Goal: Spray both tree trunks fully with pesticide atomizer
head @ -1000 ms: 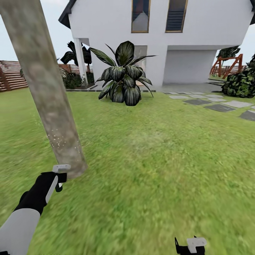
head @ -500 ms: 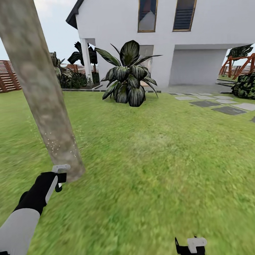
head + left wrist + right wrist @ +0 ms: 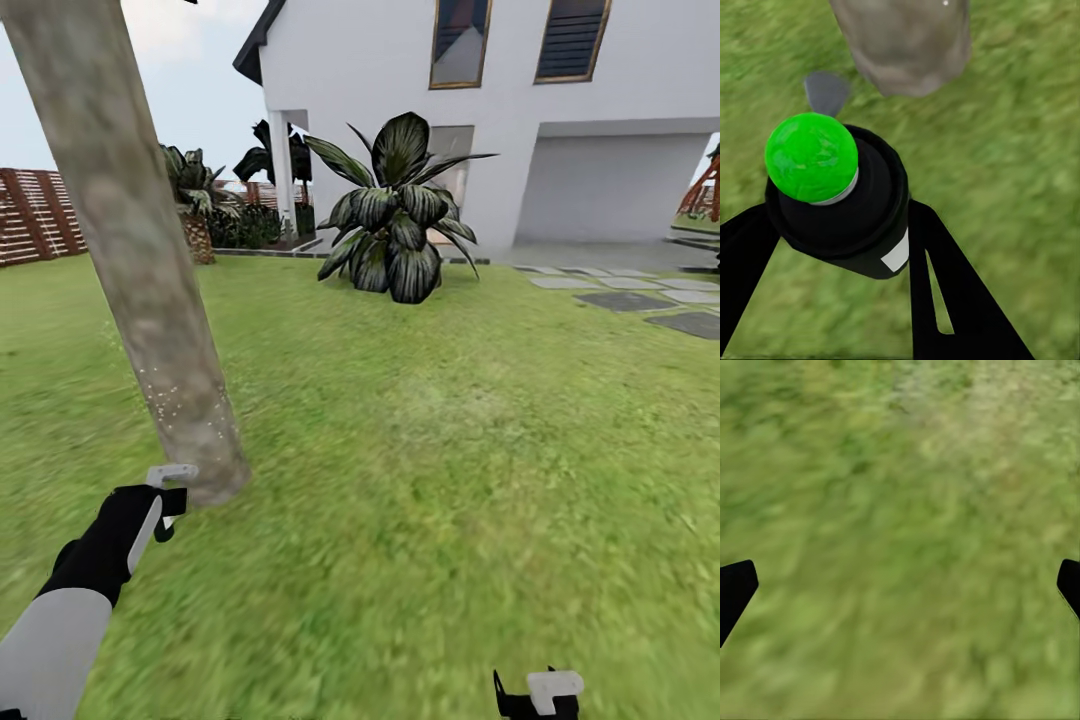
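Observation:
A thick mottled grey-beige tree trunk (image 3: 130, 250) leans up the left of the head view, with white-yellow pesticide specks (image 3: 178, 398) scattered low on its bark. My left gripper (image 3: 168, 497) is right next to the trunk's flared base (image 3: 907, 45). It is shut on the pesticide atomizer (image 3: 844, 206), a black canister with a round green top, which points toward that base. My right gripper (image 3: 540, 695) hangs low at the bottom edge, its black fingers (image 3: 735, 589) wide apart over bare grass, holding nothing.
Lawn (image 3: 450, 450) stretches ahead to a white house (image 3: 520, 120). A large dark broad-leaf plant (image 3: 400, 215) stands before it. Grey stepping stones (image 3: 640, 298) lie far right. A brown slat fence (image 3: 35, 215) and a short scaly palm (image 3: 195, 205) sit far left.
The whole view has turned left: house, plant and stones slid right, and the palm came into sight. Both arms hold the same places in the picture.

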